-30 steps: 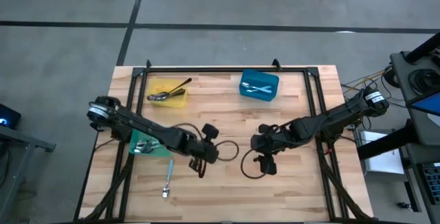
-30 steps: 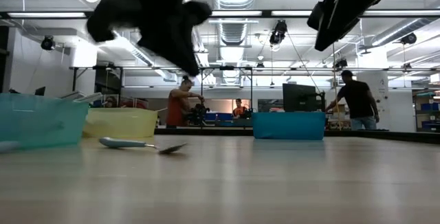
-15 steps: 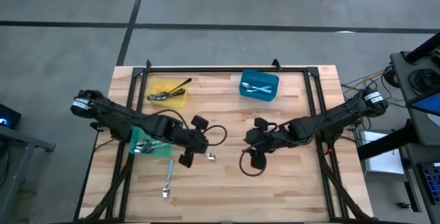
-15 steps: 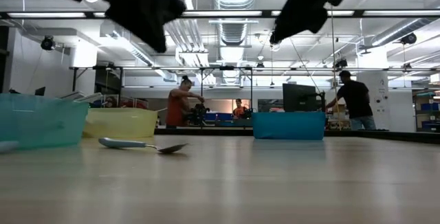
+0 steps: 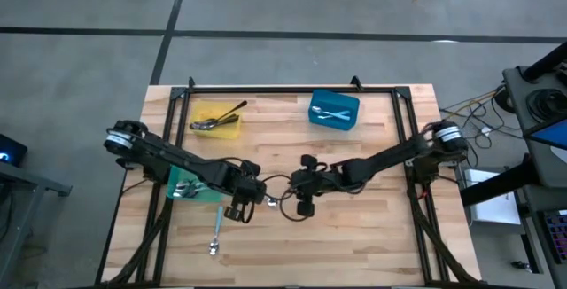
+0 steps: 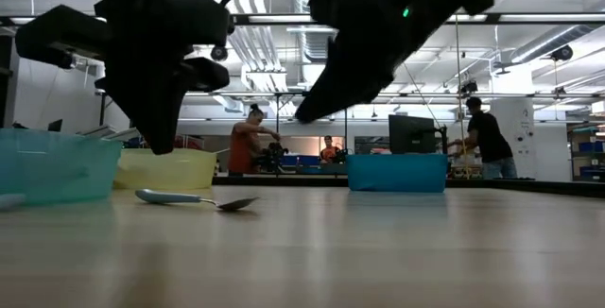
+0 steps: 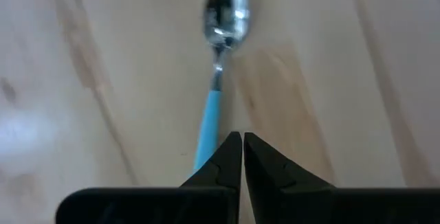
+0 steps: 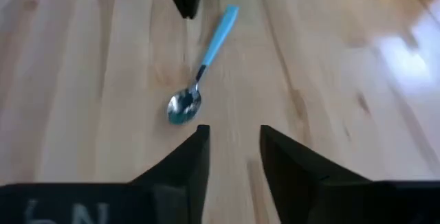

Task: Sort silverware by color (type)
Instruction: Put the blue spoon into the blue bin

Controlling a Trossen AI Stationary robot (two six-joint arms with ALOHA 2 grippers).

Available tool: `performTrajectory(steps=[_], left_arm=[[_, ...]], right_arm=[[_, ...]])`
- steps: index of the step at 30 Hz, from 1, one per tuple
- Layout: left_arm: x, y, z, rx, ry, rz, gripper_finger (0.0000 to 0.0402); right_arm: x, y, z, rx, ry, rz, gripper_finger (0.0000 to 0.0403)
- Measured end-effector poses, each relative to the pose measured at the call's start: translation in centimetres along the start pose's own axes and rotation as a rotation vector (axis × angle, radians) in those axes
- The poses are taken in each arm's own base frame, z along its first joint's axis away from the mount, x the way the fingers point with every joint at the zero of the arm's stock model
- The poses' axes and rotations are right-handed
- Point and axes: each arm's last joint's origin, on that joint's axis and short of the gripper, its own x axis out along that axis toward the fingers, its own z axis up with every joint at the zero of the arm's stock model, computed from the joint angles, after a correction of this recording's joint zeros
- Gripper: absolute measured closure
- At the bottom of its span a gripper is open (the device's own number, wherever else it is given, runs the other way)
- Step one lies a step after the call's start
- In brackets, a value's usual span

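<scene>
Sorting looks well along, judging by what already sits in bins. On the left, the green bin (image 5: 184,187) holds some silver pieces; the yellow bin (image 5: 215,119) behind it holds a dark utensil and a silver spoon. One blue-handled spoon (image 5: 215,232) lies loose on the table in front of the green bin, not yet sorted. Left gripper (image 5: 236,209) hangs just above the wood, fingers pressed together and holding nothing, its tips over the handle end of another blue-handled spoon (image 7: 218,66). That spoon lies flat mid-table between the two grippers. Right gripper (image 8: 234,141) points at its bowl from the other side, jaws partly apart, empty. Further right, the blue bin (image 5: 334,112) holds two light blue-handled pieces; the mid-table spoon likely belongs there. So two pieces seem left. Surface: pale wooden tabletop (image 5: 372,236) in a black frame, grey floor around. Beyond it, an open workshop with ceiling lights, and people (image 6: 488,136) standing at benches.
</scene>
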Motion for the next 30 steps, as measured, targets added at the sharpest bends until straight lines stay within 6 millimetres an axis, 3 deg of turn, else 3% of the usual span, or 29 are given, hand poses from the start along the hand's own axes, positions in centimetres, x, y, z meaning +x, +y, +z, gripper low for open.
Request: performTrajectory(steps=[10, 19, 30], left_arm=[[0.2, -0.2, 0.0, -0.02, 0.005, -0.047, 0.0401], [2.0, -0.4, 0.1, -0.041, 0.047, -0.06, 0.0401], [4.5, -0.4, -0.1, -0.025, 0.134, 0.012, 0.0402]], right_arm=[[5.5, 0.1, -1.5, -0.053, -0.077, 0.004, 0.0388], [7.9, 0.3, -2.2, -0.069, -0.149, 0.01, 0.0394], [10.1, 0.5, -4.3, -0.081, -0.095, 0.041, 0.0394]])
